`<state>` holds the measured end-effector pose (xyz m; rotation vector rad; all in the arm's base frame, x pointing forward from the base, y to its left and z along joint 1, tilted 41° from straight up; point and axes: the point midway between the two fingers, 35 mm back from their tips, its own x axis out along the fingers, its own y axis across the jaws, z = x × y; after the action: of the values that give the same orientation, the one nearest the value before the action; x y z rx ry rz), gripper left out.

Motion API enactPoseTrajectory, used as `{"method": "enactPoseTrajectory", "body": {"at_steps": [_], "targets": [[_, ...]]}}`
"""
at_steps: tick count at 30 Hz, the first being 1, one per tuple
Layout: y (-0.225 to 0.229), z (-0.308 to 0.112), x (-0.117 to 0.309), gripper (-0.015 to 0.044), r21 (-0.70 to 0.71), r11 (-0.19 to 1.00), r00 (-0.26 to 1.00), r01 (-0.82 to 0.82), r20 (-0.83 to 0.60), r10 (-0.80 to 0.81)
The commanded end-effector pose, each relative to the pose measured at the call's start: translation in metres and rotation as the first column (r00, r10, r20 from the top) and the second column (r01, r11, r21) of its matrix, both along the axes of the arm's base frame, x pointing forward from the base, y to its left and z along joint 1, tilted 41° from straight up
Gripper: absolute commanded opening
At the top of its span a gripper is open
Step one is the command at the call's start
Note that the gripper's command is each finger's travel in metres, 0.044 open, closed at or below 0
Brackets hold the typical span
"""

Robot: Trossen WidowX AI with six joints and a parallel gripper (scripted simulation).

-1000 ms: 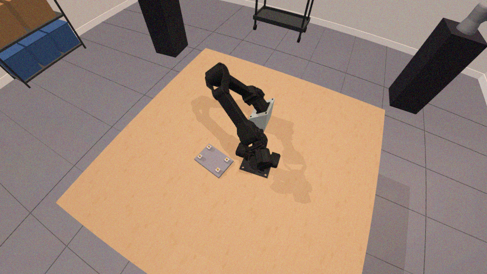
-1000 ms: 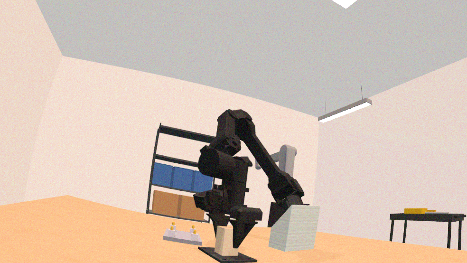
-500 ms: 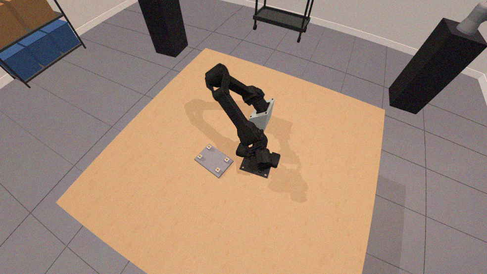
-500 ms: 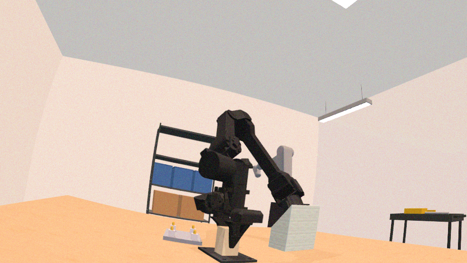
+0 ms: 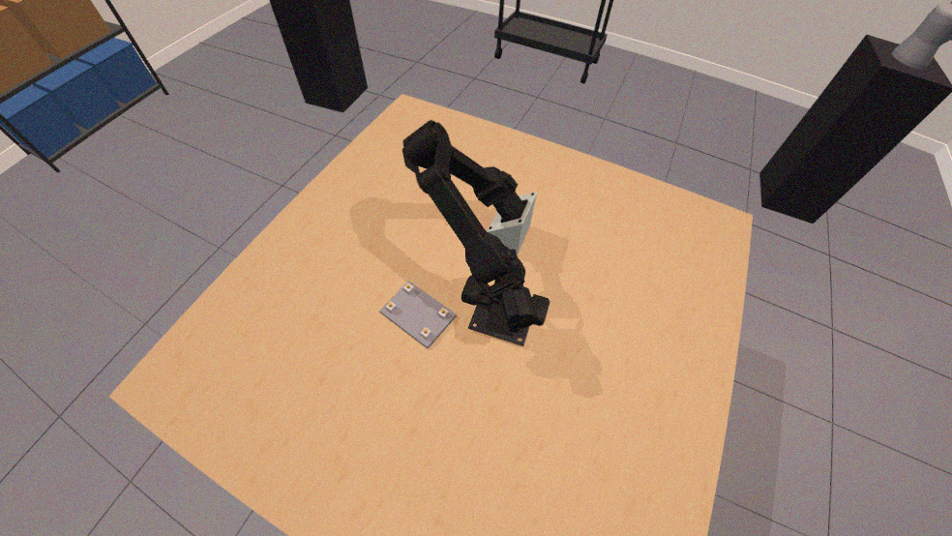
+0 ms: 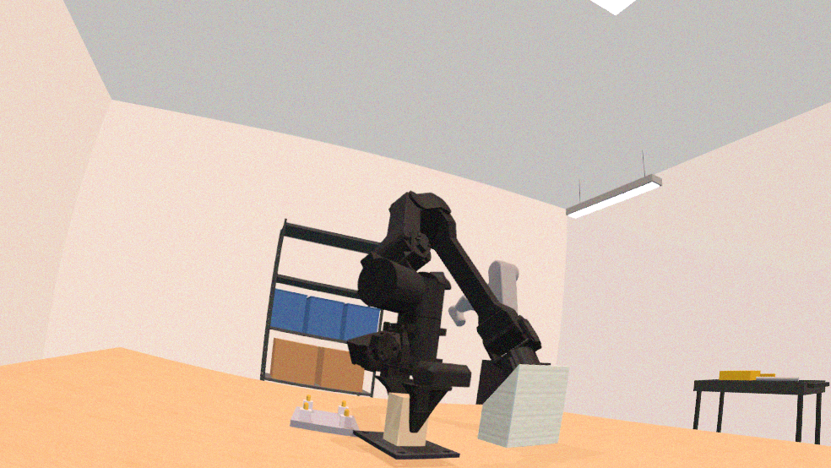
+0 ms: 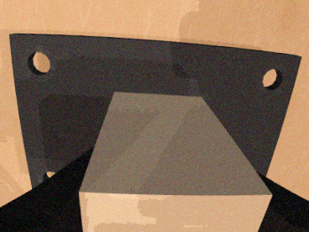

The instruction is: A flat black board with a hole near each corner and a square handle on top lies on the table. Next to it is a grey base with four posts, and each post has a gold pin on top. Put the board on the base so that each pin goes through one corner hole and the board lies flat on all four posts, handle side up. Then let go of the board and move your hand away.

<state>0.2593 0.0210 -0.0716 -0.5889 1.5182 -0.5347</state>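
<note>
The black gripper points down with its fingers closed around the square, pale beige handle. The handle stands on top of the flat black board, which is held just above the wooden worktop, near its middle. The wrist view shows 2 full round corner holes in the board and part of 1 more.

Just beside the board, towards the worktop's left corner as seen from the top, is the grey base. Its 4 short white posts each carry 1 gold pin. The board is off the base.

The black arm arches up and over from a pale, wedge-shaped stand, set in from the worktop's far edge.

Beyond the worktop, a dark shelf unit holds 3 blue bins on 1 level and 2 brown boxes on another. A black cart stands past the far edge. A dark side table bears a yellow item.
</note>
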Motion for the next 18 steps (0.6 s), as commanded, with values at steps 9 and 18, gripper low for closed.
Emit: {"method": "enactPoseTrajectory", "body": {"at_steps": [9, 18], "targets": [[0.022, 0.023, 0.004, 0.0000, 0.013, 1.000, 1.000, 0.004, 0.012, -0.005], [0.036, 0.040, 0.002, 0.0000, 0.012, 1.000, 1.000, 0.005, 0.011, -0.005]]}}
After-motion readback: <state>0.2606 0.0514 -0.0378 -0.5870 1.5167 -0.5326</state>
